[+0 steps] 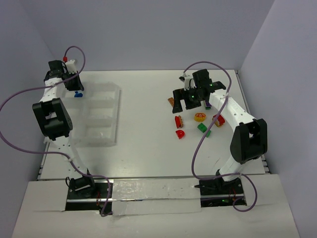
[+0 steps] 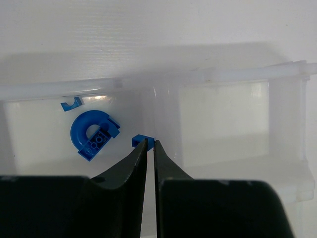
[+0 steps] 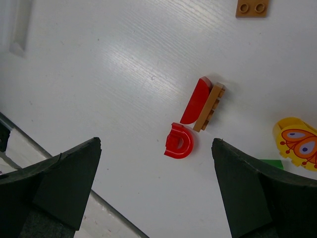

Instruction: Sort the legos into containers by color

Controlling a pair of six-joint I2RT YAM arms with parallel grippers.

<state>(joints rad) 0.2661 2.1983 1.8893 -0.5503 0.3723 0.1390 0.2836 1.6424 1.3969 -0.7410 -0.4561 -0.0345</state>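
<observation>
My left tool (image 2: 150, 143) sits over the far left corner compartment of the tray (image 2: 247, 74), its jaws together. A tiny blue piece (image 2: 140, 140) touches the tips, but I cannot tell whether it is pinched or only resting against them. Below in that compartment lie a blue arch (image 2: 91, 133) with a blue brick (image 2: 99, 141) tucked into its opening, and a blue scrap (image 2: 71, 103) near the far wall.

My right tool (image 3: 154, 146) hangs with its jaws wide apart and nothing in them, above the loose pieces on the tabletop (image 1: 148, 124), well apart from the tray. Nearly under it is a red arch (image 3: 179, 141). Just beyond that, a red wedge (image 3: 197, 100) lies against a tan plate (image 3: 210, 107), and a yellow piece (image 3: 296, 143) sits off to one side.

I judge these pieces light, hard and stiff, so squeezing will not hurt them. They look glossy, though, and a curved face could squirt out of the jaws. For the red arch I would close across its two straight legs, not the rounded back. The wedge looks joined to the plate or at least touching it, so the pair may lift or slide together. I would grip the wedge by its flat ends and watch whether the plate follows.
</observation>
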